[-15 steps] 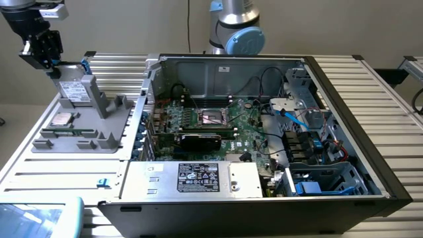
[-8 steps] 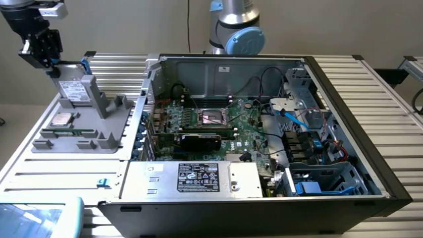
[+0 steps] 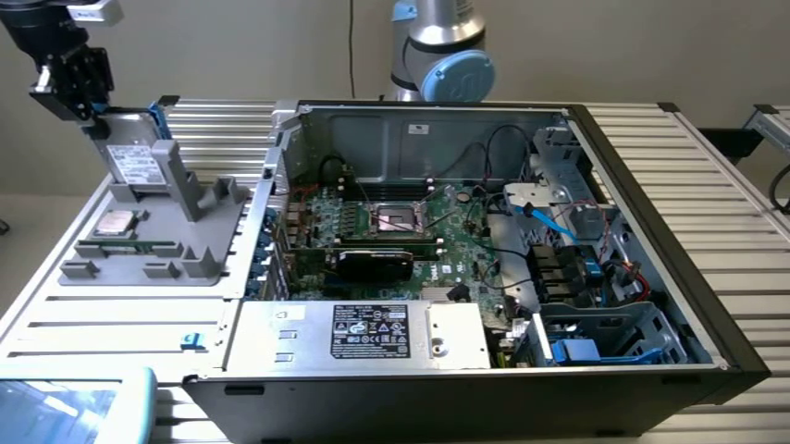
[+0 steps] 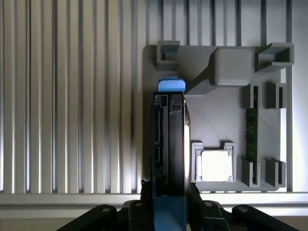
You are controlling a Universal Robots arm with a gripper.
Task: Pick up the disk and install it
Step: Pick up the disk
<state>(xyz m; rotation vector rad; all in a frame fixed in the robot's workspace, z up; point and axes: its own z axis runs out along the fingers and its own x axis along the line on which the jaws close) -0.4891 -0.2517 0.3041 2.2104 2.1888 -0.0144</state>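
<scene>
The disk stands upright on edge in the grey fixture at the exterior view's left, its white label facing the camera and its blue bracket along the edge. My gripper comes down onto its top edge. In the wrist view the disk runs edge-on between the two black fingers, which press against both of its faces, so my gripper is shut on it. The disk's lower end still sits at the fixture.
The fixture also holds a small square silver chip and a green memory stick. An open computer case lies to the exterior view's right, with a silver stickered box and a drive cage at its near corner.
</scene>
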